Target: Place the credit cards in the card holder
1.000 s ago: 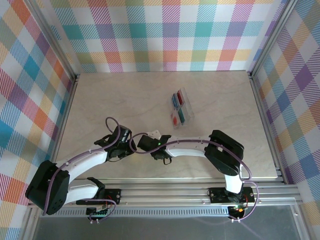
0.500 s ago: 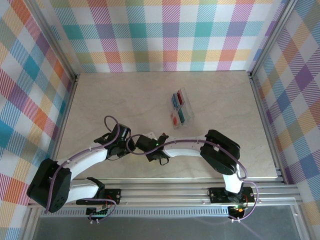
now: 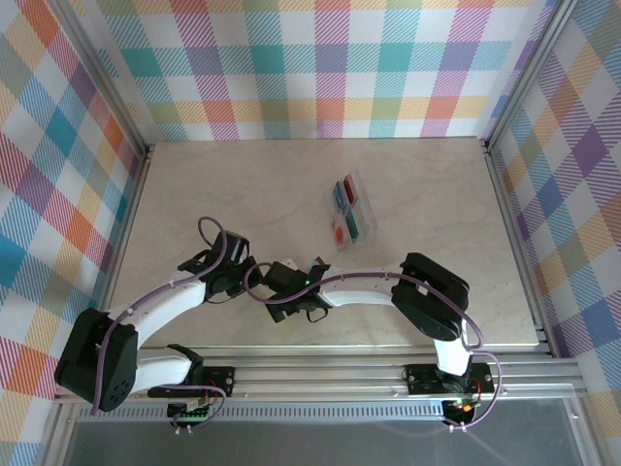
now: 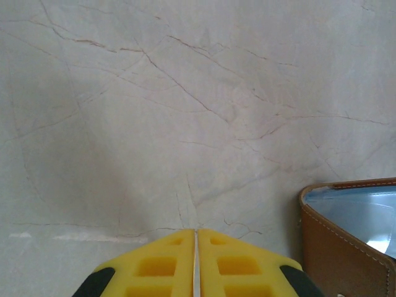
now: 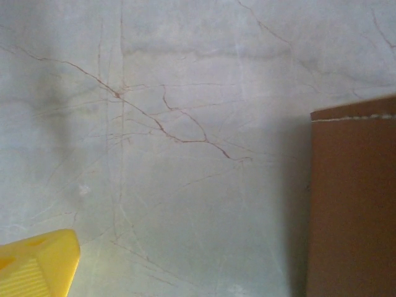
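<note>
Left hand (image 4: 196, 232): closed. The two yellow fingers meet flat along their inner faces with nothing between them. The hand is low over bare tabletop (image 4: 154, 124), a cream, veined marble-pattern surface.

Right hand (image 3: 276, 299): jaws stand apart. In the right wrist view one yellow finger (image 5: 37, 265) sits at the far lower-left corner, well off centre, with nothing against it. Bare tabletop lies between it and the brown panel at the right edge.

Card holder (image 4: 323, 244): in the left wrist view it is just to the right of the closed fingers, apart from them. A stitched brown leather edge frames a clear, shiny pocket. In the right wrist view the same brown leather fills the right edge and casts a shadow on the tabletop beside it. Neither hand grips it.

In the top view both hands are close together over the near-centre of the tabletop.

Credit cards (image 3: 361, 223): red, blue and teal, all lying in a clear tray (image 3: 357, 179) farther back and to the right, well apart from both hands.
</note>
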You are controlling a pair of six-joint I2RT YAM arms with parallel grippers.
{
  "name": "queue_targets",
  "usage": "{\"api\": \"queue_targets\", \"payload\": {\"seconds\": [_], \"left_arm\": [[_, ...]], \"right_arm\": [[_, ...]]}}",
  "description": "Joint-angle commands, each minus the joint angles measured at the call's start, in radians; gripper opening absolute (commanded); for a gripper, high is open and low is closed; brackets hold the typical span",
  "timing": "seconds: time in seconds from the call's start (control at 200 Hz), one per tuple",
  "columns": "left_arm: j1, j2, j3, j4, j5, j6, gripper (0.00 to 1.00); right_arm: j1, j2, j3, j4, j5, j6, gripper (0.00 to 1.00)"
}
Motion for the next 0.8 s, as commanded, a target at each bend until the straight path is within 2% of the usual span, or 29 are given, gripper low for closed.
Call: {"api": "queue_targets", "payload": {"seconds": [0.0, 0.19, 0.345, 0.46, 0.6, 0.8], "left_arm": [[0.038, 0.005, 0.021, -0.017, 0.049, 0.018, 0.11], [0.069, -0.015, 0.038, -0.029, 0.088, 0.027, 0.12], [0.091, -0.019, 0.040, -0.027, 0.116, 0.030, 0.13], [0.097, -0.027, 0.042, -0.021, 0.142, 0.031, 0.14], [0.097, -0.011, 0.061, 0.005, 0.208, 0.038, 0.16], [0.069, 0.038, 0.071, 0.085, 0.297, 0.039, 0.16]], "right_arm": [[0.014, 0.030, -0.032, 0.028, -0.114, 0.011, 1.00], [0.035, 0.099, -0.036, 0.055, -0.081, 0.049, 1.00], [0.072, 0.121, 0.006, -0.035, 0.083, 0.076, 1.00], [0.072, 0.086, -0.018, 0.007, 0.034, 0.052, 1.00], [0.071, 0.077, -0.038, 0.077, -0.093, 0.030, 1.00], [0.063, 0.065, -0.073, 0.122, -0.119, 0.038, 1.00]]}}
